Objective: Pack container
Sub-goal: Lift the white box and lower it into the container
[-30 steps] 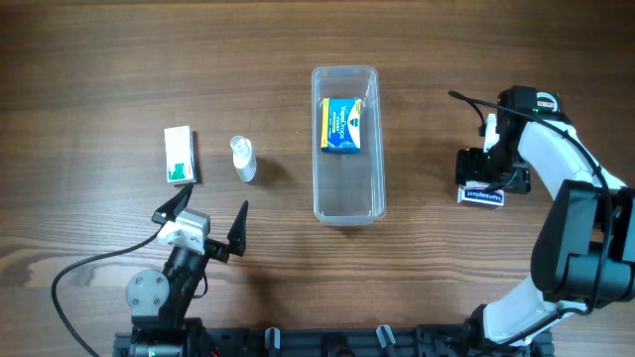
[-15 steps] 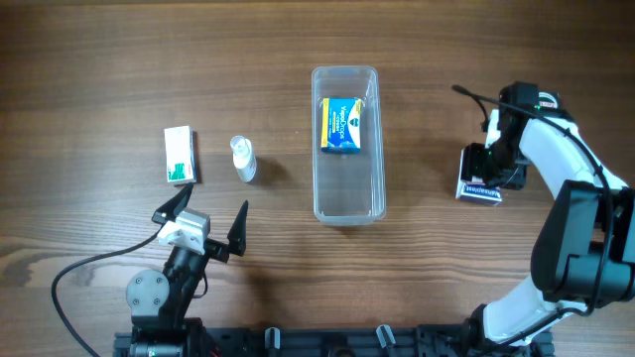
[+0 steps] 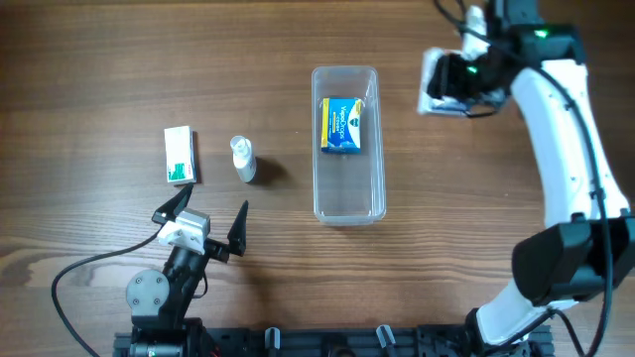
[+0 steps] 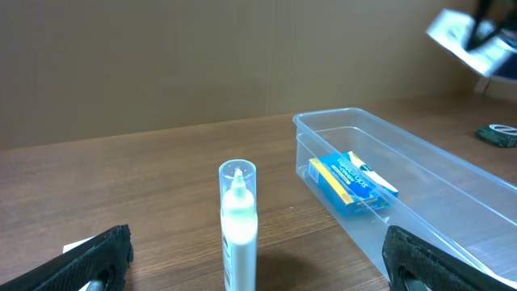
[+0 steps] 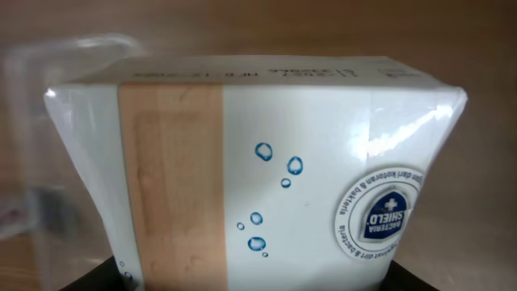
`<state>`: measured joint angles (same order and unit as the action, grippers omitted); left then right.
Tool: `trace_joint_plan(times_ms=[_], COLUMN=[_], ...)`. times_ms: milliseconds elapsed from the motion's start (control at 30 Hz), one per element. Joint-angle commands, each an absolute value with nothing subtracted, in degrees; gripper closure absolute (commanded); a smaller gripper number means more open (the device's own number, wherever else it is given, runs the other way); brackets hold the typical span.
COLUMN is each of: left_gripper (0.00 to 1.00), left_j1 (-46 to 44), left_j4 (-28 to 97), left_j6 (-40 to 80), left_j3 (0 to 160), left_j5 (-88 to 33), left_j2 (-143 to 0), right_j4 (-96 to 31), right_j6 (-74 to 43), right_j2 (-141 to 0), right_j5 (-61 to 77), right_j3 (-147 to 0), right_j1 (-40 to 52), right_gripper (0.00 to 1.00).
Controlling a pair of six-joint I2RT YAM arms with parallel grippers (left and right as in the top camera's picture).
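The container, a long clear plastic tub, lies at the table's middle with a blue and yellow box in its far half. My right gripper hangs above the table just right of the tub's far end, shut on a white box. That white box fills the right wrist view, with a tan stripe and a round blue badge. My left gripper stands open near the front left, nothing between its fingers. In the left wrist view the tub lies to the right.
A small white bottle with a clear cap stands left of the tub, straight ahead of the left gripper. A white and green box lies further left. A black cable runs along the front left.
The right gripper has lifted the white box off the table at the right and carried it up and leftward toward the tub's far end. The left arm has not moved.
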<state>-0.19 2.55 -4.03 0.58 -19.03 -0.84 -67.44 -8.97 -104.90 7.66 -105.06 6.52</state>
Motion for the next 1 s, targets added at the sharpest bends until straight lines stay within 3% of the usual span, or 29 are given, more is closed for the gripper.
trace_joint_plan(times_ms=[0,300,967], left_gripper=[0.0,0.0,0.0], left_j1=[0.3,0.3,0.3], left_j4=[2.6,2.6,2.6], left_j6=[-4.7,-4.7,-4.7], left_j3=[0.3,0.3,0.3], left_j5=[-19.7,-19.7,-19.7], left_j2=[-0.6,-0.6,-0.6], right_j4=[-64.1,-58.6,-53.6], right_j6=[-12.5,-18.2,-22.7], right_j2=[-105.0,-108.5,-121.5], right_j5=[-0.5,-6.9,-3.5], right_j3=[-107.9,-107.9,-107.9], right_j1=[14.8,24.3,27.2], right_gripper=[0.33,0.32,0.32])
